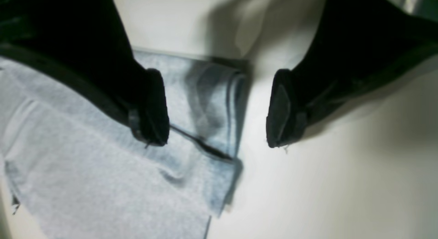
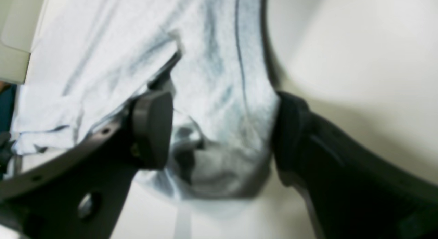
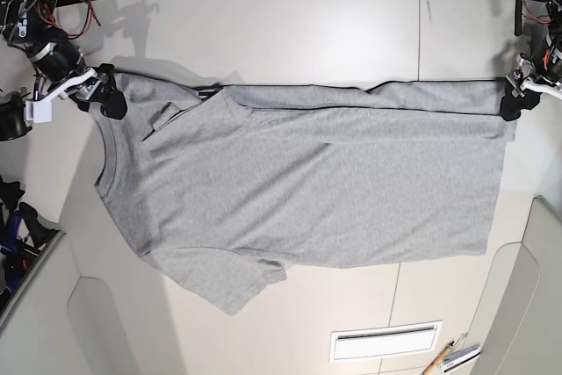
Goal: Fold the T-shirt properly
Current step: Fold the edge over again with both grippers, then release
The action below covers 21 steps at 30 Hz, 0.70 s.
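T-shirt: We see a light heather-grey T-shirt [image 3: 290,173] spread over a pale table [image 3: 263,24], reaching from the right gripper [image 2: 222,129] across to the left gripper [image 1: 219,109]. No lettering shows on the broad panel between them; a small black-and-white patch shows at the cloth's margin in the left wrist view.

Left gripper: We find its two fingers standing wide apart above a corner of the shirt. Cloth lies in part of the gap, with bare table beside the other finger; we see no pinch on it.

Right gripper: We see its fingers well apart too, with a bunched, rumpled part of the shirt between them. One finger appears to touch the cloth; we cannot tell whether the other does, and the cloth is not squeezed between the two.

Upper edge: Between the grippers we trace a long, narrow band of cloth, with a crease and shadow line running beneath it. Near the right gripper it breaks into short folds and a small dark gap.

Sleeve: We make out a sleeve [image 3: 219,283] angled out from the shirt, below the right gripper in the base view.

Tabletop items: Well below the left gripper in that view, we see a white rectangular object [image 3: 385,342] and, beside it, slim pencil-like sticks [image 3: 443,356].
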### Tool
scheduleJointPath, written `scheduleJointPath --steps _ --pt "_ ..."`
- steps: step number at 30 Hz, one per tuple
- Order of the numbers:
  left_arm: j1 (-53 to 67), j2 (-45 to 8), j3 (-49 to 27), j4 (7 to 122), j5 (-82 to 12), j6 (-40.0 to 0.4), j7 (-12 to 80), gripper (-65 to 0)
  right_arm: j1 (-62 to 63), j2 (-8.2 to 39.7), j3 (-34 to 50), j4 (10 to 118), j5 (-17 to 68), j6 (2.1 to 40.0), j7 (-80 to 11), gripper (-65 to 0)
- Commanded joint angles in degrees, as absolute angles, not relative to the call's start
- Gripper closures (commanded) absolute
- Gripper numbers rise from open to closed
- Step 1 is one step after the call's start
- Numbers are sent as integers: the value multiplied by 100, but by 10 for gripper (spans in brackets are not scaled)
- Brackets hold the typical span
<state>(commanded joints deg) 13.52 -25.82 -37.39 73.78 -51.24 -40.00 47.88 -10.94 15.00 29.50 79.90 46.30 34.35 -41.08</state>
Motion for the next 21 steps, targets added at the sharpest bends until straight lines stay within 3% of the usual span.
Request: scheduleJointPath --steps 9,10,12,13,15,17,21 --pt "1350 -2493 -3002 7376 -4779 -4000 4790 -478 -1085 1509 2724 7990 4628 3435 -4093 -436" --pt "1350 -2493 -2923 7376 -4724 -4000 4792 -476 -1083 1509 2724 7990 4628 3435 -4093 -405" --pt "1350 -2493 -2794 7376 -4628 -4000 4792 -475 -1083 1509 2724 7990 4628 3433 -4093 -281" --pt "1350 -2495 -2753 7376 -4615 -4000 4792 -444 -1083 1509 2724 7990 4626 3435 -4093 -199" --pt "1350 -2495 -2733 7376 -4624 -4000 4788 -246 -1083 1509 2724 7990 4626 3435 -4073 -25" --pt "1350 -2499 -2733 7378 -4644 -4000 4786 -6 -1085 1514 2724 7990 4626 3437 -4077 0" --pt "1334 -2547 -2733 7382 -4652 -4000 4790 0 -1083 1557 2727 7992 4589 3457 -4082 0"
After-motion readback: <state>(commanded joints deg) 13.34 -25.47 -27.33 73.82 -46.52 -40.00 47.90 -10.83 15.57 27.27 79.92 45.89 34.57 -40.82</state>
